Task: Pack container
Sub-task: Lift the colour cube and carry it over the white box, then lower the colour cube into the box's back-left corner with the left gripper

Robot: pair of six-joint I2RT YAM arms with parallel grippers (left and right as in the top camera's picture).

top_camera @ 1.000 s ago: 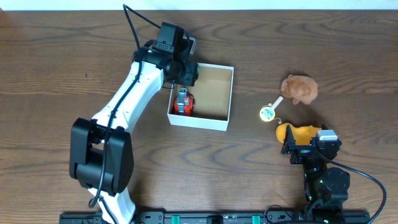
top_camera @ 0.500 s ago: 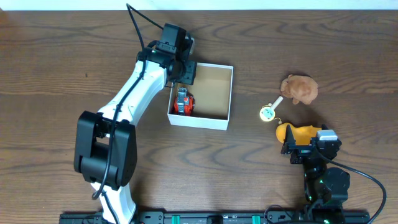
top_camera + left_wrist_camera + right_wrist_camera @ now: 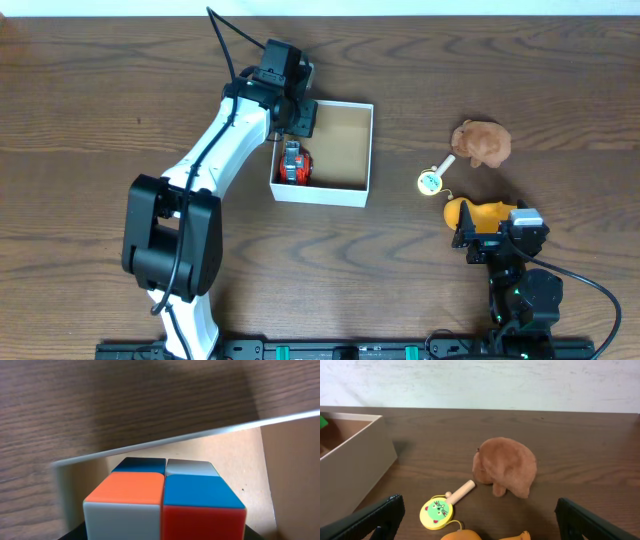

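Note:
The container [image 3: 345, 195] is a shallow white box with a tan bottom, at the table's middle. A red toy [image 3: 293, 163] lies in it by the left wall. My left gripper [image 3: 297, 120] hangs over the box's far left corner, shut on a many-coloured puzzle cube [image 3: 165, 500]. In the left wrist view the cube sits over the container's inside. My right gripper [image 3: 480, 527] stands open near the front right, its fingers [image 3: 370, 520] wide apart. An orange toy [image 3: 470, 536] lies between them, untouched.
A brown plush [image 3: 481, 142] lies at the right. A yellow-green rattle drum [image 3: 431, 180] with a wooden handle lies between the plush and the orange toy [image 3: 470, 213]. The container's right wall [image 3: 355, 462] shows at the left of the right wrist view.
The left arm's lower links swung slightly right, and its gripper edged down with the cube still in it. The right arm has not moved.

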